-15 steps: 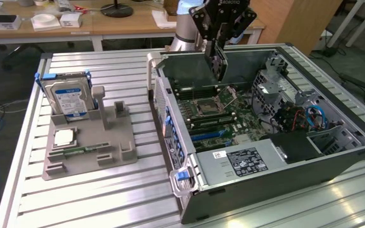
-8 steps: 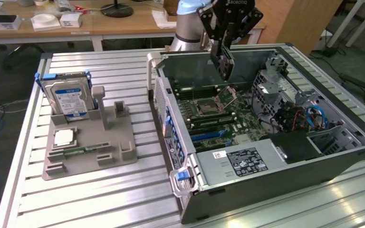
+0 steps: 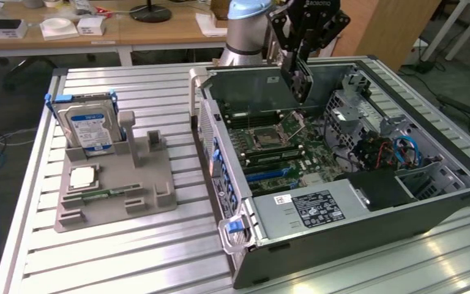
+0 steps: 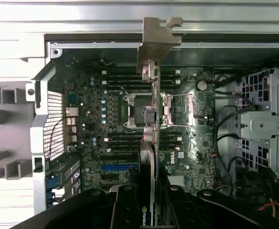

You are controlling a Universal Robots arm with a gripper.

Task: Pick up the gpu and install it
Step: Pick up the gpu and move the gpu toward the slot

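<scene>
The gpu is a thin black card hanging on edge from my gripper, which is shut on its upper part. It hovers above the open computer case, over the far part of the motherboard near the CPU socket. In the wrist view the gpu runs edge-on across the motherboard, its metal bracket at the end away from my gripper. A black finger presses on each side of the card.
A grey parts holder on the slatted table carries a blue-labelled hard drive, a processor and a small memory stick. Cables and a drive cage fill the case's right side. Desks stand behind.
</scene>
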